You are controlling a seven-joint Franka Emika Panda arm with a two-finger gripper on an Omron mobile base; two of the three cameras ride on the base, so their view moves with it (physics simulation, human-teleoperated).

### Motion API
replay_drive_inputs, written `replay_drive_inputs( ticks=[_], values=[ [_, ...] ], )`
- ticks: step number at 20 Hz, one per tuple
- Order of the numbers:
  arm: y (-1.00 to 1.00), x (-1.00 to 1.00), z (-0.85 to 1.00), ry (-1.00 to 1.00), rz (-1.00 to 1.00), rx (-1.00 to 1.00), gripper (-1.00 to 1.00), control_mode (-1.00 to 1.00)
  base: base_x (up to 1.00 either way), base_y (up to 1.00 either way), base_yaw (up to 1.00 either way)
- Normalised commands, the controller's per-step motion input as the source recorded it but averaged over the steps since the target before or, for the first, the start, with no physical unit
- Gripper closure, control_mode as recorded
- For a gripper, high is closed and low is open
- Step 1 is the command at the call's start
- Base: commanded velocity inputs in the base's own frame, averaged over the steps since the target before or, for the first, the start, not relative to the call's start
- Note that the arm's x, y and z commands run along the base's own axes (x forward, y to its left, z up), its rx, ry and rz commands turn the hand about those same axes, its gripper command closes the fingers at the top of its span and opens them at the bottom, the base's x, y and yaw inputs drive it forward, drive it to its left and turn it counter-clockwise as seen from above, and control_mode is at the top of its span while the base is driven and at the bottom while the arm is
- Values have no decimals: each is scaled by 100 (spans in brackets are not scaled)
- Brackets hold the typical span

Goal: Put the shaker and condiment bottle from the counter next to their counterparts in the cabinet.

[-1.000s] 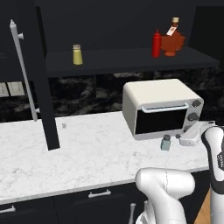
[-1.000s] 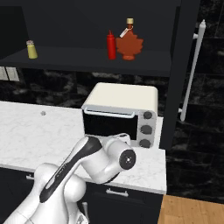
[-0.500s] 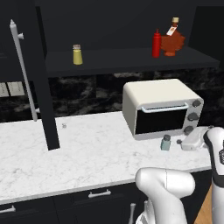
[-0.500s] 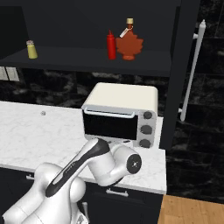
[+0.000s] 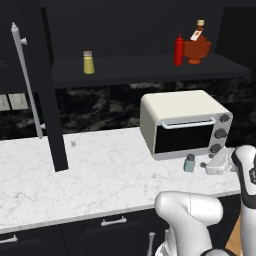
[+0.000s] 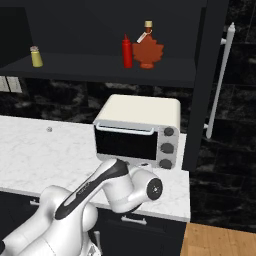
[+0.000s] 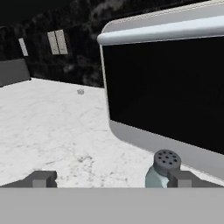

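1. The arm bends low over the right end of the worktop (image 5: 100, 170). In the left base view its white hand (image 5: 221, 162) lies nearly level in front of the toaster oven (image 5: 182, 122), reaching toward the left.
2. In the hand view the jaws stand released and wide apart. One dark fingertip (image 7: 43, 178) is at the lower left, the other (image 7: 183, 178) at the lower right, with marble and the shaker in view beyond them. They grasp nothing.
3. The shaker (image 5: 189, 163) stands upright on the worktop, its long axis vertical and its grey cap on top. It is just in front of the oven's glass door and just left of the hand.
4. In the hand view the shaker (image 7: 161, 170) is near the right fingertip, beyond the fingertips, with its holed cap facing up. Whether it touches that fingertip I cannot tell.
5. On the cabinet (image 5: 150, 65) shelf, from left to right in the left base view:
   - the yellow shaker (image 5: 88, 62) stands upright and well apart from the others;
   - the red bottle (image 5: 179, 50) stands upright, its nozzle pointing straight up;
   - the brown bottle (image 5: 196, 46) stands just beside the red one, on its right.
6. The cabinet door (image 5: 37, 85) stands open at the left, edge-on, with its silver handle (image 5: 26, 80) running vertically.
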Motion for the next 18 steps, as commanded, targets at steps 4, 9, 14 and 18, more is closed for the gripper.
replay_drive_inputs(
  ticks=[4,9,14,18],
  values=[
    [-1,26,-4,0,1,5,-100,-100,0,0,0],
    [-2,24,-38,0,1,1,-100,-100,0,0,0],
    [-22,18,-42,0,3,0,-100,-100,0,0,0],
    [-16,7,-14,0,1,0,-100,-100,0,0,0]
  ],
)
